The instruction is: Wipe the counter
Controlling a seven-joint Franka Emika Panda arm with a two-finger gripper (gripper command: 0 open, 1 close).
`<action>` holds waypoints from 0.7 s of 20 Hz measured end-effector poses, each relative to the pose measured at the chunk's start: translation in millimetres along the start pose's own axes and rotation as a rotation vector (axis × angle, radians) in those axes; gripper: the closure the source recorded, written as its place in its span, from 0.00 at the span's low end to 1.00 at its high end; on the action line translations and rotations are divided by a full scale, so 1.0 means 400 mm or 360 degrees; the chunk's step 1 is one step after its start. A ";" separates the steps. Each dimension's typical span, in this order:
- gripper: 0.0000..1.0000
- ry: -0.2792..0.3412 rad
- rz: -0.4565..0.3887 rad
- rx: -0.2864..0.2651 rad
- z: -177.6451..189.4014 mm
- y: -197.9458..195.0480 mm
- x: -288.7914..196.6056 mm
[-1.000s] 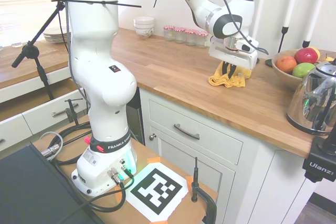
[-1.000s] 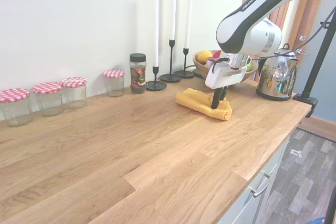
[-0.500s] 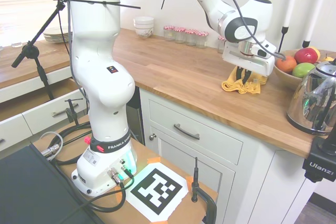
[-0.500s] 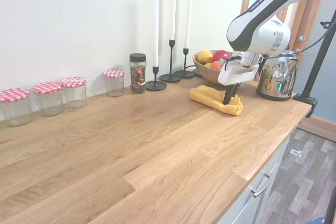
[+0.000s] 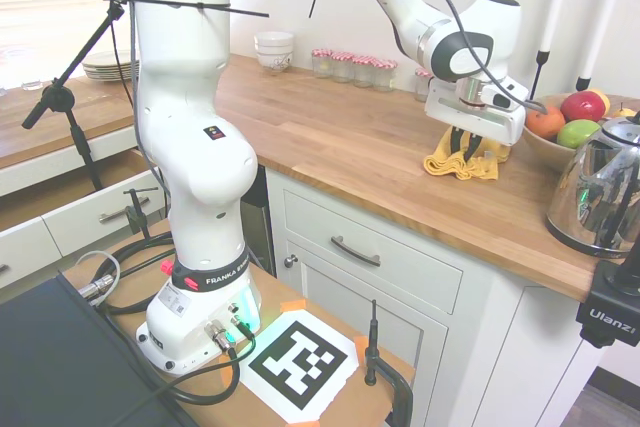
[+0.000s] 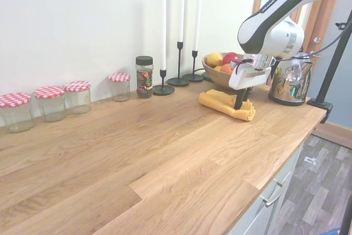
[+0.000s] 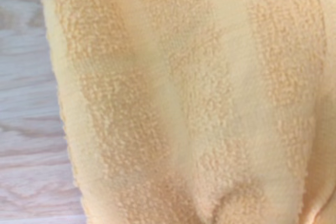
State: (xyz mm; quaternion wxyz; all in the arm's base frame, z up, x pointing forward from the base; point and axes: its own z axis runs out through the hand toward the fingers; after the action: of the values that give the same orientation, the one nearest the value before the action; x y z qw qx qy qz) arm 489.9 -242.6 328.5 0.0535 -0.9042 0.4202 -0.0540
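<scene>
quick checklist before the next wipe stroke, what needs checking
1. Pincer down on the yellow cloth: ok.
2. Cloth lying on the counter: ok, bunched rather than flat.
3. Grip firmness on the cloth: cannot tell, fingertips sit in the folds.
4. Room toward the fruit bowl: not ok, the bowl is just behind the cloth.
5. Room toward the kettle: not ok, it stands close by.
6. Open wood toward the jars: ok.

Counter (image 6: 165,152) open toward jars (image 6: 52,102); fruit bowl (image 6: 215,75), kettle (image 6: 287,81), candlesticks (image 6: 179,61) hem gripper (image 6: 240,102) in.
</scene>
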 end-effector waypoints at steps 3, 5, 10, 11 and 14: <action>0.00 0.0005 0.0007 -0.0003 -0.004 0.008 0.002; 0.00 0.0008 0.0013 -0.0005 -0.007 0.014 0.003; 0.00 0.0027 0.0022 0.0000 -0.030 0.026 -0.002; 0.00 0.0033 0.0024 0.0006 -0.039 0.029 -0.006; 0.00 0.0050 0.0033 0.0031 -0.077 0.038 -0.020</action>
State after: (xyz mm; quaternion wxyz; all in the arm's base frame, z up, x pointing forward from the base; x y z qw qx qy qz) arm 468.8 -247.8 356.5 0.0563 -0.8983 0.4299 -0.0717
